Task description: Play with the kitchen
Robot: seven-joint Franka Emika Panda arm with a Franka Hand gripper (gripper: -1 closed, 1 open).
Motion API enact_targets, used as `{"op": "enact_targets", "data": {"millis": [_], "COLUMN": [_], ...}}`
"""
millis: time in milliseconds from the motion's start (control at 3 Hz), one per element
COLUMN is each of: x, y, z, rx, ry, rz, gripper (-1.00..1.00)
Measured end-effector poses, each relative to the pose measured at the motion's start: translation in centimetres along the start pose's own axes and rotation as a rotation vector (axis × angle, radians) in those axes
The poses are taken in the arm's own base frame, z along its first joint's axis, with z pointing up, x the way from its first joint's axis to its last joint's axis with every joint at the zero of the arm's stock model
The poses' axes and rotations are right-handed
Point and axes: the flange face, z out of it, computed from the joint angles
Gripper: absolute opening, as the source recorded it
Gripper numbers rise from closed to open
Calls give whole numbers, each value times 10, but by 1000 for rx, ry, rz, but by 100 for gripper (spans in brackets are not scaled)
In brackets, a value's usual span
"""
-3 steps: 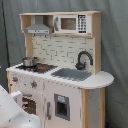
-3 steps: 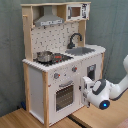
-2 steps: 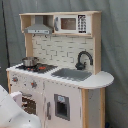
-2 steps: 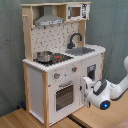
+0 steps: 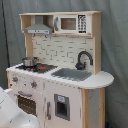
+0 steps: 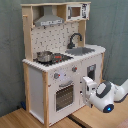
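Observation:
The kitchen point(image 5: 60, 90) point(image 6: 40, 85) is a tall toy of pale wood and white panels, seen in both exterior views. It has a black faucet point(image 5: 84, 59) point(image 6: 75, 39) over a grey sink point(image 5: 72, 74) point(image 6: 82, 50). A metal pot point(image 5: 30, 61) point(image 6: 44, 56) sits on the stovetop. Knobs point(image 6: 56, 76) and a windowed oven door point(image 6: 64, 96) face front. In the second exterior view my gripper point(image 6: 86, 86) hovers close to the lower right cabinet door point(image 6: 91, 74). In the first exterior view only part of my white arm point(image 5: 10, 110) shows at the bottom left.
A grey range hood point(image 5: 39, 30) and a toy microwave point(image 5: 72, 23) sit on the top shelf. A grey curtain point(image 5: 115, 45) hangs behind the kitchen. The kitchen stands on a wooden surface point(image 6: 15, 120). My arm point(image 6: 117, 92) reaches in from the second exterior view's right.
My gripper has shifted a little to the left and up, farther from the kitchen's front. The kitchen itself has not moved.

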Motion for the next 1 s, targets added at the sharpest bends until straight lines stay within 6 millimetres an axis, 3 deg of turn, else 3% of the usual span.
{"op": "enact_targets", "data": {"millis": [1000], "x": [75], "y": [6], "z": [-31], "rx": [-26], "ry": [139], "rz": [-223], "gripper": [100]}}
